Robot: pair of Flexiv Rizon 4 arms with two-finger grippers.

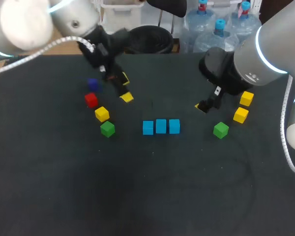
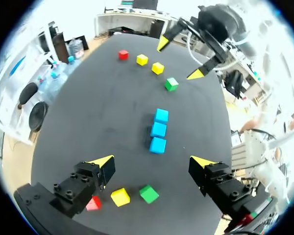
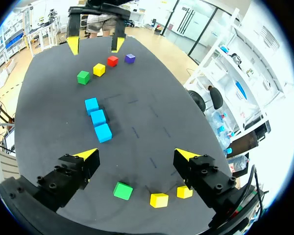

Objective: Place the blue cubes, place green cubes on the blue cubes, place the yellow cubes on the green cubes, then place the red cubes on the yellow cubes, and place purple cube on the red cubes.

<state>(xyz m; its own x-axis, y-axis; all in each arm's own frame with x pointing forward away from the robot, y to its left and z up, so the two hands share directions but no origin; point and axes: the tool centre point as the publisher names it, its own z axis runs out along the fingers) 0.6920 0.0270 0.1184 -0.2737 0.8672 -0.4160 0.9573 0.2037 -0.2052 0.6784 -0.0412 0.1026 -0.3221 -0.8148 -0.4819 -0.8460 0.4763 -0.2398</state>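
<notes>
**Grippers spread wide, nothing held**

Left gripper [image 1: 125, 87] hangs empty, fingers apart, beside the purple cube [image 1: 92, 84], red cube [image 1: 91, 100], left yellow cube [image 1: 102, 113] and left green cube [image 1: 107, 129] (a loose line). Three blue cubes [image 1: 161, 126] sit side by side mid-table. Right gripper [image 3: 137, 155], likewise apart and empty, hovers near the right green cube [image 1: 221, 130] and two yellow cubes [image 1: 241, 115].

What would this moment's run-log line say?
phase: three blue cubes in row, nothing stacked | left gripper: open, empty | right gripper: open, empty | left green cube, right green cube: loose
</notes>
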